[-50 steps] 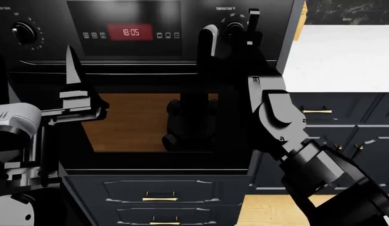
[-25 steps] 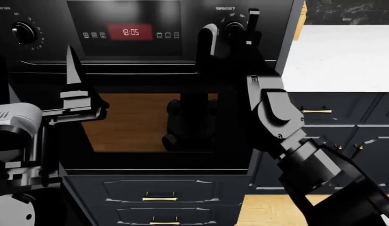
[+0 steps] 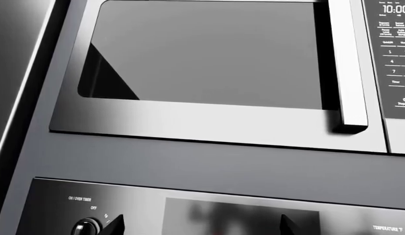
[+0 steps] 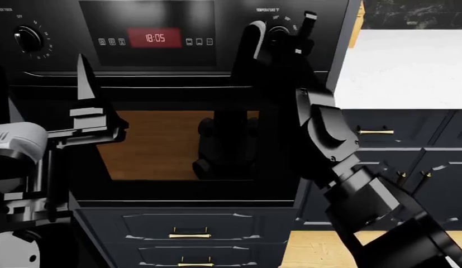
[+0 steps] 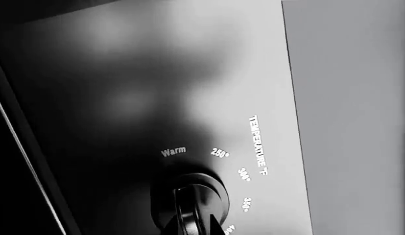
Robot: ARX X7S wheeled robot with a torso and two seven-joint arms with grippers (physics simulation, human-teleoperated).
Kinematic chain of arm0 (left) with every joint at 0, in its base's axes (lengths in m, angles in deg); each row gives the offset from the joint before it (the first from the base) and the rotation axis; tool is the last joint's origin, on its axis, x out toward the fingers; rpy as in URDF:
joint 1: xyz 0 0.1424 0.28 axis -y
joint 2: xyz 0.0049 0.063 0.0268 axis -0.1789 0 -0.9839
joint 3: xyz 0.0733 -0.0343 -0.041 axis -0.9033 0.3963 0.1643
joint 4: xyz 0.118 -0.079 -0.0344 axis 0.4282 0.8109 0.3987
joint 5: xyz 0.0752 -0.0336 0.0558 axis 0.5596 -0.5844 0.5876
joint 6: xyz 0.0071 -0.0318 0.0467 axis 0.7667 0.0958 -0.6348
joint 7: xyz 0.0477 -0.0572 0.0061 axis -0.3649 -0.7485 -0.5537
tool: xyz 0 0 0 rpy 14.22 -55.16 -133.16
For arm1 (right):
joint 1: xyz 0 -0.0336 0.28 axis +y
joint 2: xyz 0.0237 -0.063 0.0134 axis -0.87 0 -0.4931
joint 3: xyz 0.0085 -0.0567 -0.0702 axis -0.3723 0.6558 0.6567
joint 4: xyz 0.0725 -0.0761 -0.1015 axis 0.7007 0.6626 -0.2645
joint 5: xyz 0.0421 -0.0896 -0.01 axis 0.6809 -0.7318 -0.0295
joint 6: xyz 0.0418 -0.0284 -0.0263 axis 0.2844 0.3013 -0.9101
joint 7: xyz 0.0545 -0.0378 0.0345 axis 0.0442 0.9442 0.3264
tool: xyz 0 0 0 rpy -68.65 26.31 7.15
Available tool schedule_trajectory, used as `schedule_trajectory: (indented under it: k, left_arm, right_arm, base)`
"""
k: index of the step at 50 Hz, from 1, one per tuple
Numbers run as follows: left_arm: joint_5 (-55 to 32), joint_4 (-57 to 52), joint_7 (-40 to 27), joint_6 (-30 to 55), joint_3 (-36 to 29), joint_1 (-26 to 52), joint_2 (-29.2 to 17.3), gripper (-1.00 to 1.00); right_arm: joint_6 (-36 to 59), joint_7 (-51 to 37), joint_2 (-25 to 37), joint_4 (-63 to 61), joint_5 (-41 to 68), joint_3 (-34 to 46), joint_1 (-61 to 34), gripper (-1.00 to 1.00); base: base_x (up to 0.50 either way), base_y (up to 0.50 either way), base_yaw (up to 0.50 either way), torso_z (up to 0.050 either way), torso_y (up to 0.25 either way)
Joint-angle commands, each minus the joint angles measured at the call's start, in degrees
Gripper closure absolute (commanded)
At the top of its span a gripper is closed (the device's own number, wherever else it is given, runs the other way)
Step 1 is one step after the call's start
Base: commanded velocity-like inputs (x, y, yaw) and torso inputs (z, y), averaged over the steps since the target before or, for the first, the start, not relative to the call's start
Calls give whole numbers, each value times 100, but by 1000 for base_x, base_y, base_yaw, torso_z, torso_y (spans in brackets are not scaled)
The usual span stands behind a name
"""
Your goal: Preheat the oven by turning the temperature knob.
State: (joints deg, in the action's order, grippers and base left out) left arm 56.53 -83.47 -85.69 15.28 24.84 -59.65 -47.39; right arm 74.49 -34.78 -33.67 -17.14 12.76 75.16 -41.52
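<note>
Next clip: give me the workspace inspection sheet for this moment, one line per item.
Surface: white countertop beside the oven, bare where visible.
Job's things: oven, clock reads 18:05; temperature knob sits between the right tool's fingers.
Clutter: nothing seen.
Grippers: right tool straddles the temperature knob, contact cannot be told; left tool open, apart from the timer knob.
Cables: nothing seen.
Surroundings: microwave above the oven, navy drawers below, wood floor.

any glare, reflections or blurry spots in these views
Head view: the oven window mirrors wood floor and the dark robot. Left wrist view: a smeared reflection on the display panel. Right wrist view: soft blotchy glare above the temperature knob.
</note>
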Motion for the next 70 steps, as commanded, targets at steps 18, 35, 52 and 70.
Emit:
schedule_trajectory:
  k: [18,35,52,70]
  left_arm:
    - [-76,6,-49,3,33,27,-43,-100]
    - [-102,2,-79,-1,23,35,-61,-100]
    - [-116,17,-88,-37,23,21,-89,-100]
    - [-130,12,-117,-40,8,29,-109,-100]
  right_arm:
    - [249,-170,-175,-407,360,-577,146,100]
    - [136,-52,-148,-38,282,-283,-90,100]
    - [239,-203,-229,-169,635,-651,-48,100]
    - [323,-335,-307,-229,916,-880,-42,100]
  base:
    - [-3,0,-2,0,2]
    - [2,0,1,0,0]
    - [3,0,2,0,0]
    - [0,0,0,0,0]
